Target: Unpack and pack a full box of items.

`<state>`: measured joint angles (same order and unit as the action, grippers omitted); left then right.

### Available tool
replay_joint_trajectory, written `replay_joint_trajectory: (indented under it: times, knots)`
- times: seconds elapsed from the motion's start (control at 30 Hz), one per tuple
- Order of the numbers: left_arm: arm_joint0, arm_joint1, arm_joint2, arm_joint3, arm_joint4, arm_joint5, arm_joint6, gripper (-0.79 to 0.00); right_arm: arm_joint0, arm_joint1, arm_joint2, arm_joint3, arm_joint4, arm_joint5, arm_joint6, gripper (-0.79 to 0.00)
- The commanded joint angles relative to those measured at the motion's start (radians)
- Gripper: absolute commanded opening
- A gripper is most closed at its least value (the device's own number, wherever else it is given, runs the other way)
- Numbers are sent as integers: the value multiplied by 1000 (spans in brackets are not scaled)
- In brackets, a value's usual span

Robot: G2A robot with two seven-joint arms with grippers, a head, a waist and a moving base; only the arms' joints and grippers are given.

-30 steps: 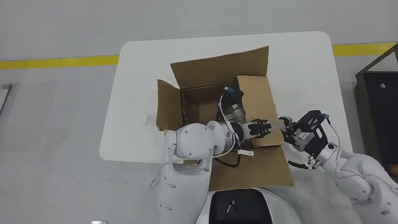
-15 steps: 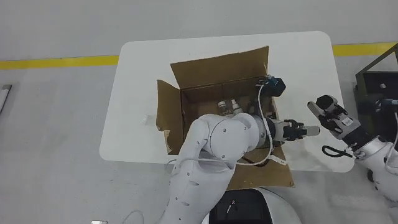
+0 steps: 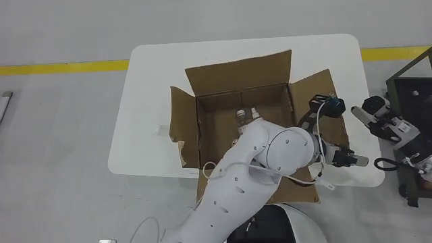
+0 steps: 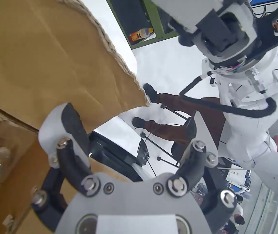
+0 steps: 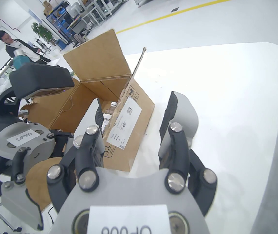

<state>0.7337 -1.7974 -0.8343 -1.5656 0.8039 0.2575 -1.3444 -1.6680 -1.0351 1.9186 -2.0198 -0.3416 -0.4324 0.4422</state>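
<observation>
An open cardboard box [image 3: 236, 118] stands in the middle of the white table [image 3: 148, 108], also visible as the box [image 5: 100, 91] in the right wrist view. Clear bottles [image 3: 246, 115] stand inside it against the far wall; one bottle [image 5: 108, 115] shows over the rim. The box's right flap [image 3: 327, 104] lies folded outward. My left gripper [image 3: 354, 160] hangs open past that flap's near corner, and the flap's torn edge [image 4: 119, 57] sits just beside one finger [image 4: 72, 125] of the left gripper [image 4: 131, 127]. My right gripper [image 3: 375, 111] [image 5: 136, 115] is open and holds nothing at the table's right edge.
A dark green-framed rack [image 3: 412, 88] stands off the table's right side, with an orange bottle [image 4: 141, 33] in it. A small white scrap [image 3: 159, 129] lies on the table left of the box. Bare tabletop lies right of and behind the box.
My left arm swung from over the box out to the right, past the right flap, which now lies spread outward. My right gripper drew back to the right and away from the box.
</observation>
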Motion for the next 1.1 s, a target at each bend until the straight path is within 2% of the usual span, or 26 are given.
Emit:
replay_joint_trajectory:
  times: [0.0, 0.1, 0.2, 0.53, 0.57, 0.63, 0.73, 0.9, 1.07]
  knots:
    - [-2, 1, -4, 2, -4, 3, 1, 0, 2, 0, -5, -1, 9, -1, 5, -409]
    - [0, 5, -7, 2, -3, 4, -1, 0, 8, 1, -25, 6, -1, 6, 25, -437]
    - [3, 8, -9, -2, -3, 6, -1, 0, 23, 0, -57, 21, 5, 9, 30, -545]
    - [17, 17, -5, -3, -3, 13, -5, 0, 65, 0, -136, 51, -8, 5, 52, -570]
    - [19, 18, -6, -5, -2, 16, -6, 0, 66, 0, -140, 55, -8, 4, 49, -600]
    - [23, 22, -11, -14, 1, 21, -6, 0, 68, -2, -152, 64, 4, 0, 39, -785]
    - [37, 30, -31, -43, 14, 20, -8, 0, 70, -4, -163, 76, 13, -7, 8, -785]
    - [91, 54, -117, -129, 53, 56, -14, 0, 37, -13, -169, 78, 14, 5, -106, -785]
    - [148, 82, -166, -212, 190, 62, -42, 0, -15, -23, -167, 60, 4, 26, -221, -785]
